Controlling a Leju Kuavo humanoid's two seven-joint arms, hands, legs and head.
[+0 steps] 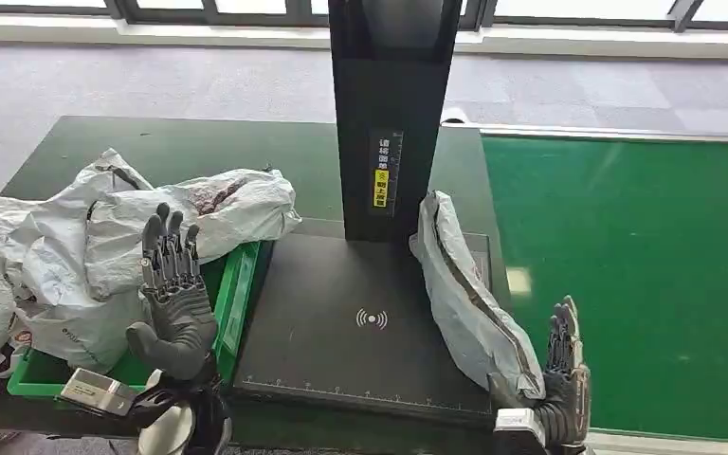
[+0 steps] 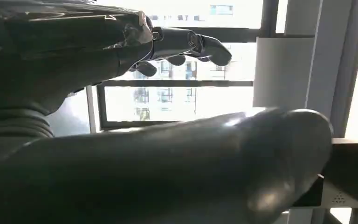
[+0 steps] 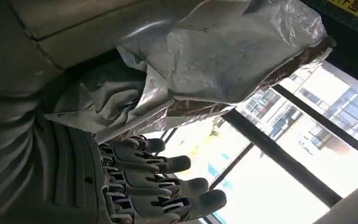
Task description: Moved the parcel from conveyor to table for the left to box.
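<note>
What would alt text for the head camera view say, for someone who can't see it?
A grey crinkled plastic mailer parcel stands on edge on a black scanner platform, against the right robot hand. The left robot hand is raised, open, beside a green plastic bin heaped with similar grey parcels.

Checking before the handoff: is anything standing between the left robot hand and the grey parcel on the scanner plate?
Nothing visible does. The left robot hand is raised by the green bin; the grey parcel stands on edge against the right robot hand, with only bare black scanner plate between. The black post stands behind.
</note>
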